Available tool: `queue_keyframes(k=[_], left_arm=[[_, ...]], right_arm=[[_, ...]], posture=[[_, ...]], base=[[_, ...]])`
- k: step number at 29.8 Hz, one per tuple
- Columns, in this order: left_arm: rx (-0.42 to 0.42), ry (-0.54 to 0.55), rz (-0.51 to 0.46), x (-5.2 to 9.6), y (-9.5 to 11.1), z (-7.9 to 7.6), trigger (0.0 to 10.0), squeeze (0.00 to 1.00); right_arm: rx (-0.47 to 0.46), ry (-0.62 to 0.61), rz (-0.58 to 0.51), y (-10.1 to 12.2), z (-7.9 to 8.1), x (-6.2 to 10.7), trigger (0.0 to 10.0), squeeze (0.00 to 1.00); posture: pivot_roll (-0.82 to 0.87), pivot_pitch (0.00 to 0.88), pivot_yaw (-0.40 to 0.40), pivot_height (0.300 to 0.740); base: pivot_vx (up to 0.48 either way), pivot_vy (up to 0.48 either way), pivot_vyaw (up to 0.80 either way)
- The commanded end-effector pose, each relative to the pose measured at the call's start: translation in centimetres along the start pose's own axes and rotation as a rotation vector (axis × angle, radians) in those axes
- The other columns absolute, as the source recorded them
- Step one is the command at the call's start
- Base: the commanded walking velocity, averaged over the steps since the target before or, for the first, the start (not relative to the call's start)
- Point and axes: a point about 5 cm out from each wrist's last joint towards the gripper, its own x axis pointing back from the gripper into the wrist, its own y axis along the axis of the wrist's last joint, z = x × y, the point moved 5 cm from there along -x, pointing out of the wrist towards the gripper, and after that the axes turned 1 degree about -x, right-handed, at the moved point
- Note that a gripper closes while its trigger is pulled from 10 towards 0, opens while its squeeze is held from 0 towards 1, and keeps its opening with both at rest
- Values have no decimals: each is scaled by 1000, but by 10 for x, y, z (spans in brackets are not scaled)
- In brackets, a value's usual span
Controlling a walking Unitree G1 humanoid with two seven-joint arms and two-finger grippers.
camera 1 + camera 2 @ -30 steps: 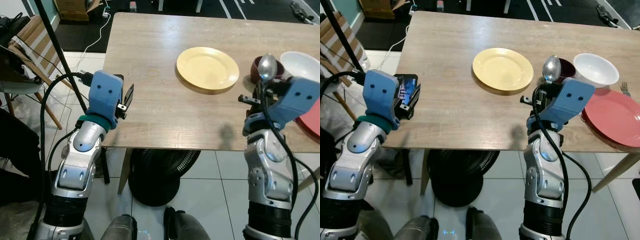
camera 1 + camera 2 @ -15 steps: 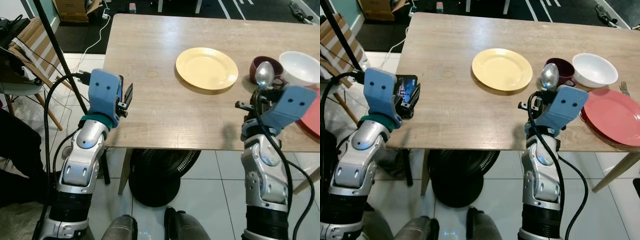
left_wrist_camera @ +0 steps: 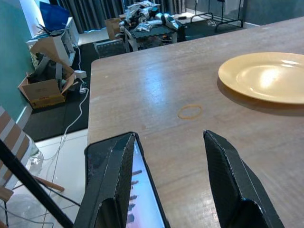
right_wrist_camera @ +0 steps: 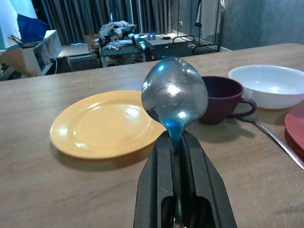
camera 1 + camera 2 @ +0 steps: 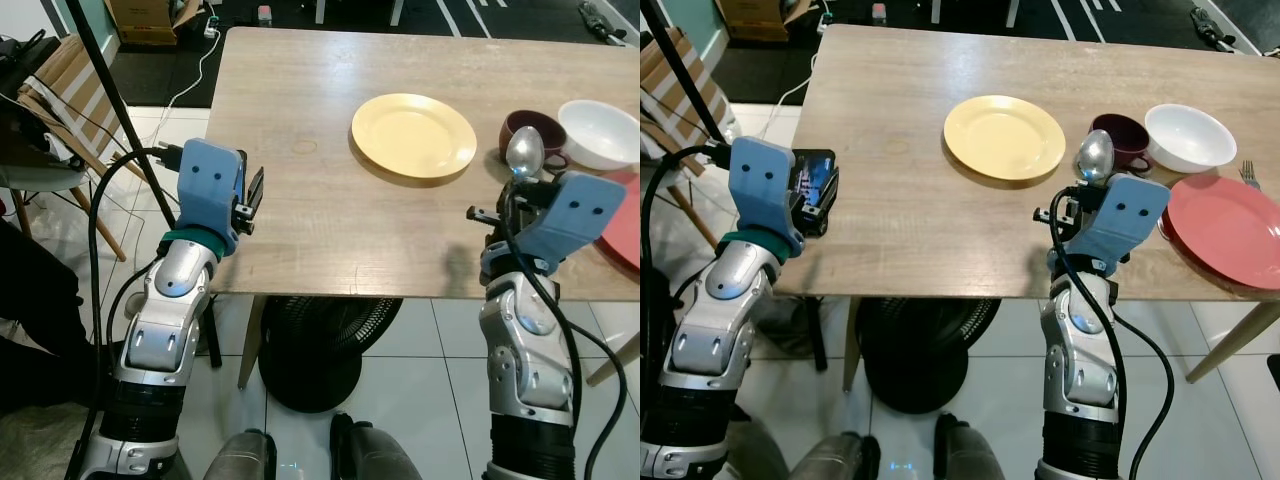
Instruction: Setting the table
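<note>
Two grippers sit low in frame: the left gripper (image 3: 166,190), jaws apart and empty, at the desk's near-left edge; the right gripper (image 4: 178,156), jaws clamped on a shiny metal spoon (image 4: 174,97) held bowl-up. Best lower it flat beside the round yellow plate (image 5: 414,136). Bare wooden desk (image 5: 300,90) lies left; the maroon mug (image 5: 525,128) and white bowl (image 5: 600,132) crowd the upper right.
</note>
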Motion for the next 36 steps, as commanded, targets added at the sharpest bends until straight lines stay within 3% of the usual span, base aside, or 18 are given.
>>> queue_keyframes(k=[1, 36], left_arm=[[4, -4, 14, 1, -5, -1, 10000, 0], [1, -7, 8, -1, -6, -2, 10000, 0]], right_arm=[[4, -1, -3, -2, -1, 3, 10000, 0], [15, 14, -10, -4, 2, 0, 10000, 0]], posture=[[29, 38, 21, 740], [27, 19, 27, 740]], base=[[-349, 0, 0], [-350, 0, 0]])
